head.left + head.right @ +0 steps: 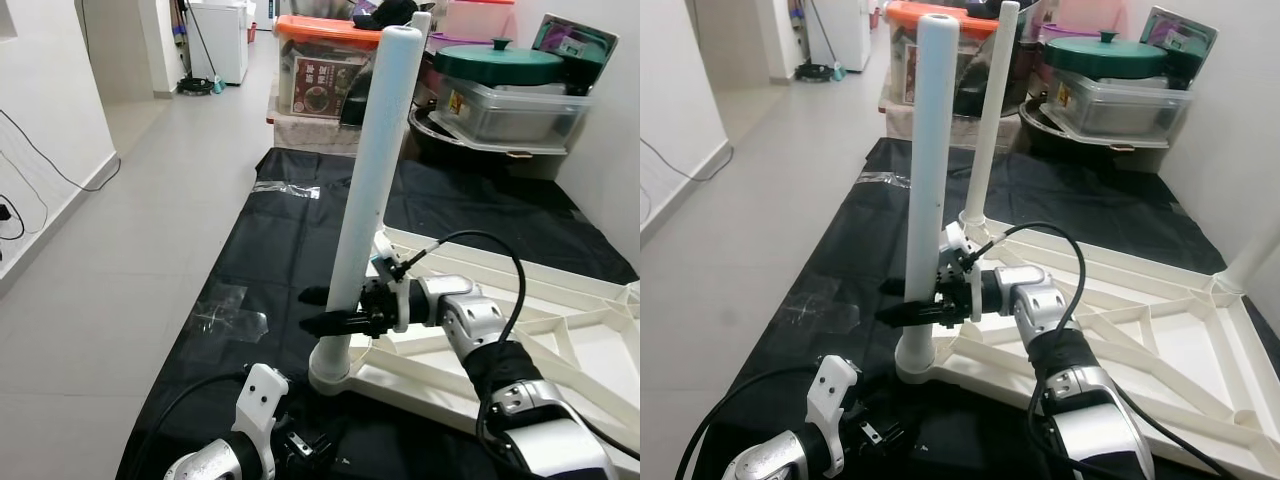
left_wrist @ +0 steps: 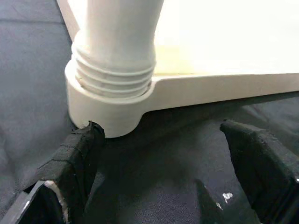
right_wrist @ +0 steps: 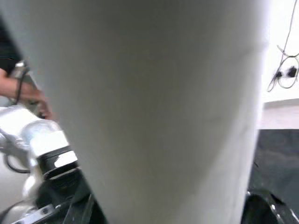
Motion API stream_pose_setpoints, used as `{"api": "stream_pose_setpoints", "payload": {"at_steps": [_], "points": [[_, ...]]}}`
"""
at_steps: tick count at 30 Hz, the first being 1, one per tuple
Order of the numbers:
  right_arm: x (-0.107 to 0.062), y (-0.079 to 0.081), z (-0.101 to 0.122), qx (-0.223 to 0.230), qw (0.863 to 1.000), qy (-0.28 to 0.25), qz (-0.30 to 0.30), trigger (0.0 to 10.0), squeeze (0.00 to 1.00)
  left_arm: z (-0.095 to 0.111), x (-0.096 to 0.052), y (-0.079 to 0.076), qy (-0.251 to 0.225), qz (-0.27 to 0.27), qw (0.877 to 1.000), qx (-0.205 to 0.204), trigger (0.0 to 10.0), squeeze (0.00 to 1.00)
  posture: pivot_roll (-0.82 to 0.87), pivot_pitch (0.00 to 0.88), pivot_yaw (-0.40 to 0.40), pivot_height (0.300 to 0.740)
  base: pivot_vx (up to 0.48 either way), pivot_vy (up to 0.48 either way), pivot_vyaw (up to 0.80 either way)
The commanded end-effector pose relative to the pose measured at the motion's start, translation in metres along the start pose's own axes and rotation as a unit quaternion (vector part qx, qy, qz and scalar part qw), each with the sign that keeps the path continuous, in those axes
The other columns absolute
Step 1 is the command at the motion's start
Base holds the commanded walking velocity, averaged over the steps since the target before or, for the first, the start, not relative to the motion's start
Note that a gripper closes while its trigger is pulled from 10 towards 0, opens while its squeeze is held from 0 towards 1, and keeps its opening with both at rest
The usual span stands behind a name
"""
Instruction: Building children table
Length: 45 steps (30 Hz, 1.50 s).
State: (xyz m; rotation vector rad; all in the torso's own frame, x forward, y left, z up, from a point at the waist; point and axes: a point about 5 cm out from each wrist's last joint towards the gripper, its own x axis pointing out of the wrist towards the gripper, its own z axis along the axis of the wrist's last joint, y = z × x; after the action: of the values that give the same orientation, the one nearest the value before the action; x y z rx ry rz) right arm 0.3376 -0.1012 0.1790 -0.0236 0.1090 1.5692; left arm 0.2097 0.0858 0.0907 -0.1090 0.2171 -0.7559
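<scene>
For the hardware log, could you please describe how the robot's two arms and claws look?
Both arms are silver and white with black joint sections. A black cable loops over the right arm and another runs along the left arm. Each claw, right claw and left claw, has two long black fingers.

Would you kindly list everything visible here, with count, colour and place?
Tabletop: one, white, upside down on the sheet.
Legs: three, white, upright in corner sockets; near leg, far leg, right leg.
Sheet: one, black, on the floor.
Bins: several, stacked behind the sheet; one has a green lid.
Right claw: black, around the near leg.
Left claw: black, open, low by the near leg's socket.
</scene>
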Motion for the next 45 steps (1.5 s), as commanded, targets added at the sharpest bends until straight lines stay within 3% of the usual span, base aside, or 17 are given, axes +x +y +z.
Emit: {"api": "stream_pose_setpoints", "payload": {"at_steps": [1, 7, 10, 12, 13, 15, 17, 19, 25, 27, 28, 29, 30, 36, 37, 40, 45], "points": [[0.005, 0.0, -0.011, 0.001, 0.999, -0.001, -0.047, 0.0, 0.0, -0.004, 0.0, -0.002, 0.007, -0.004, 1.0, -0.004, 10.0, 0.0, 0.25, 0.0, -0.125, 0.74, 0.0, 0.0, 0.0], [0.0, -0.006, -0.012, 0.004, 0.978, -0.067, -0.2, 0.0, 0.0, -0.004, 0.0, -0.001, 0.007, -0.005, 1.0, -0.004, 10.0, 0.0, 0.24, 0.0, -0.119, 0.74, 0.0, 0.0, 0.0], [-0.009, -0.021, -0.017, 0.028, 0.933, -0.074, -0.352, 0.0, 0.0, -0.003, -0.001, 0.0, 0.006, -0.005, 1.0, -0.004, 10.0, 0.0, 0.23, 0.0, -0.113, 0.74, 0.0, 0.0, 0.0], [-0.009, -0.021, -0.017, 0.028, 0.933, -0.074, -0.352, 0.0, 0.0, -0.003, -0.001, 0.0, 0.006, -0.005, 1.0, -0.004, 10.0, 0.0, 0.23, 0.0, -0.113, 0.74, 0.0, 0.0, 0.0], [-0.014, -0.025, -0.019, 0.029, 0.906, -0.073, -0.417, 0.0, 0.0, -0.003, -0.001, 0.0, 0.007, -0.005, 1.0, -0.004, 10.0, 0.0, 0.23, 0.0, -0.112, 0.74, 0.0, 0.0, 0.0], [-0.035, -0.023, -0.029, 0.04, 0.784, -0.07, -0.615, 0.0, 0.0, -0.003, -0.001, 0.0, 0.007, -0.006, 1.0, -0.004, 10.0, 0.0, 0.23, 0.0, -0.11, 0.74, 0.0, 0.0, 0.0], [-0.047, -0.009, -0.039, 0.055, 0.689, -0.071, -0.72, 0.0, 0.0, -0.003, -0.001, 0.0, 0.007, -0.005, 1.0, -0.004, 10.0, 0.0, 0.24, 0.0, -0.116, 0.74, 0.0, 0.0, 0.0], [-0.047, -0.009, -0.039, 0.055, 0.689, -0.071, -0.72, 0.0, 0.0, -0.003, -0.001, 0.0, 0.007, -0.005, 1.0, -0.004, 10.0, 0.0, 0.24, 0.0, -0.116, 0.74, 0.0, 0.0, 0.0], [-0.035, 0.011, -0.052, 0.106, 0.622, -0.072, -0.772, 0.0, 0.0, -0.001, -0.002, 0.0, 0.0, 0.0, 1.0, 0.0, 10.0, 0.0, 0.24, 0.0, -0.12, 0.74, 0.0, 0.0, 0.0], [-0.03, 0.01, -0.051, 0.112, 0.63, -0.079, -0.764, 0.0, 0.0, -0.001, -0.002, 0.0, -0.004, 0.0, 1.0, 0.002, 10.0, 0.0, 0.24, 0.0, -0.117, 0.74, 0.0, 0.0, 0.0], [-0.024, 0.008, -0.049, 0.112, 0.649, -0.091, -0.747, 10.0, 0.0, 0.001, -0.002, -0.001, -0.013, 0.001, 1.0, 0.006, 10.0, 0.0, 0.24, 0.0, -0.118, 0.74, 0.0, 0.0, 0.0], [-0.019, 0.006, -0.047, 0.111, 0.663, -0.099, -0.734, 10.0, 0.0, 0.002, -0.003, -0.001, -0.018, 0.002, 1.0, 0.008, 10.0, 0.0, 0.23, 0.0, -0.118, 0.74, 0.0, 0.0, 0.0], [-0.015, 0.004, -0.044, 0.103, 0.685, -0.106, -0.714, 10.0, 1.0, 0.005, -0.003, -0.001, -0.027, 0.004, 1.0, 0.014, 10.0, 0.0, 0.23, 0.0, -0.118, 0.74, 0.0, 0.0, 0.0], [-0.014, -0.001, -0.038, 0.08, 0.707, -0.123, -0.692, 10.0, 1.0, 0.009, -0.004, 0.0, -0.041, 0.022, 0.998, 0.034, 10.0, 0.0, 0.23, 0.0, -0.124, 0.74, 0.0, 0.0, 0.0], [-0.014, -0.008, -0.032, 0.07, 0.742, -0.14, -0.652, 10.0, 0.0, 0.011, -0.005, 0.0, -0.052, 0.04, 0.996, 0.053, 10.0, 0.0, 0.23, 0.0, -0.125, 0.74, 0.0, 0.0, 0.0], [-0.017, -0.019, -0.025, 0.079, 0.82, -0.141, -0.55, 10.0, 0.0, 0.016, -0.007, 0.0, -0.068, 0.062, 0.993, 0.08, 10.0, 0.0, 0.23, 0.0, -0.125, 0.74, 0.0, 0.0, 0.0], [-0.016, -0.018, -0.025, 0.091, 0.827, -0.135, -0.538, 10.0, 0.0, 0.016, -0.007, 0.0, -0.071, 0.064, 0.992, 0.082, 10.0, 0.0, 0.23, 0.0, -0.125, 0.74, 0.0, 0.0, 0.0]]}}
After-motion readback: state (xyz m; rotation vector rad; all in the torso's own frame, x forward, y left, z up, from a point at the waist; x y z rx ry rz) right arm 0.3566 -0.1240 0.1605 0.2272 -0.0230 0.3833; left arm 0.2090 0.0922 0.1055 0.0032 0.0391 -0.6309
